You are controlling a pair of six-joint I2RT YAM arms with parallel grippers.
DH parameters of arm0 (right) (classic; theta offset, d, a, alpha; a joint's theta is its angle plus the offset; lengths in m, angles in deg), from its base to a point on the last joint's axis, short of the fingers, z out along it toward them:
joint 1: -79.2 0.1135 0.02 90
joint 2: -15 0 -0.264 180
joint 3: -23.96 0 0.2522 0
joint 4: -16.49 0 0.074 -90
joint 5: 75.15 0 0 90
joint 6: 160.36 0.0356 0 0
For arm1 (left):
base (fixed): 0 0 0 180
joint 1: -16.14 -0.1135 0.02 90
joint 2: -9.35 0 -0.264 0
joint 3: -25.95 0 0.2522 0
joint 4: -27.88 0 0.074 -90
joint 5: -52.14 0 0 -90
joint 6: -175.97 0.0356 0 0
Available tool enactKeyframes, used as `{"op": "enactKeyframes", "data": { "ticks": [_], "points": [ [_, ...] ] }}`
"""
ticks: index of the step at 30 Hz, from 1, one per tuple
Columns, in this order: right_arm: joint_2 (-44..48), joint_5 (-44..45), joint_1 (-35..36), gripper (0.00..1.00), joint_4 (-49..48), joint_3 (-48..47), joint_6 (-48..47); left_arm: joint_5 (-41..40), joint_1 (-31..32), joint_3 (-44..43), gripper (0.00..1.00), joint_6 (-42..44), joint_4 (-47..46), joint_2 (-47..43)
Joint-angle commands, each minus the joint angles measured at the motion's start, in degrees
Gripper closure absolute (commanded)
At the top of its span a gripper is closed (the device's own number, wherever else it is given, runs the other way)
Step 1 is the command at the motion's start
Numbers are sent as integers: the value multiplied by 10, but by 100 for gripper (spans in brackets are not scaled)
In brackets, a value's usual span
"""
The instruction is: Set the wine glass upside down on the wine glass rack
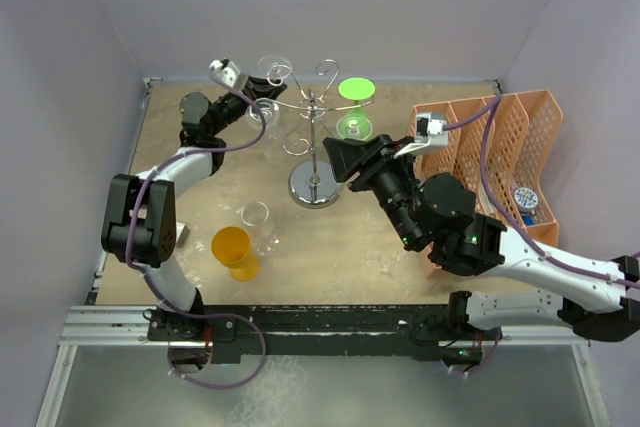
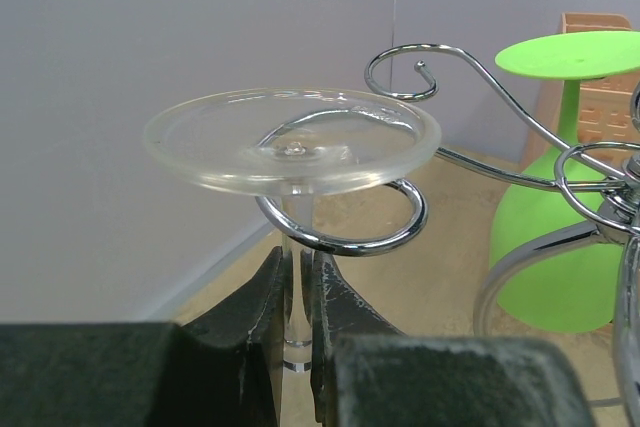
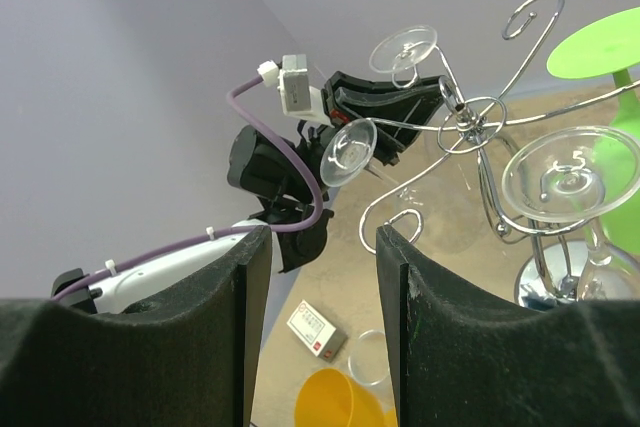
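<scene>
A: Nearest the lens, bottom centre of the left wrist view, are the black fingers of the left gripper [image 2: 298,297]. What do they have?

B: They are clamped on the thin stem of the clear wine glass [image 2: 292,139]. It is upside down, with its round foot uppermost in mid-frame. The stem passes through a curled arm of the silver wire wine glass rack [image 2: 345,239], and the foot sits over the curl. I cannot tell whether the foot already bears on the wire.

A: And the other arm?

B: The right gripper [image 3: 320,277] stands partly open and holds nothing. It faces the rack from right of centre in the overhead view.

A: How will the glass handle?

B: Light, rigid, smooth and probably slippery, I'd judge, and brittle. The stem is its weak point, yet it is the only sensible hold while the foot must ride on the scroll. Squeeze gently and don't twist against the wire.

A: Counts?

B: One rack. The right wrist view shows three clear upturned feet around it, the held one among them. There is one green wine glass [image 1: 355,107]. At the lower left of the table [image 1: 400,247] are one yellow plastic cup [image 1: 233,250] and one clear drinking glass [image 1: 258,222]. One orange plastic lattice organiser [image 1: 510,132] stands at right.
</scene>
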Motion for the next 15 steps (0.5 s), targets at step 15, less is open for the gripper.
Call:
{"op": "enactKeyframes", "data": {
  "ticks": [15],
  "points": [
    [-7, 6, 1, 51, -18, -26, 4, 6, -12, 26, 89, 33, -4, -48]
  ]
}}
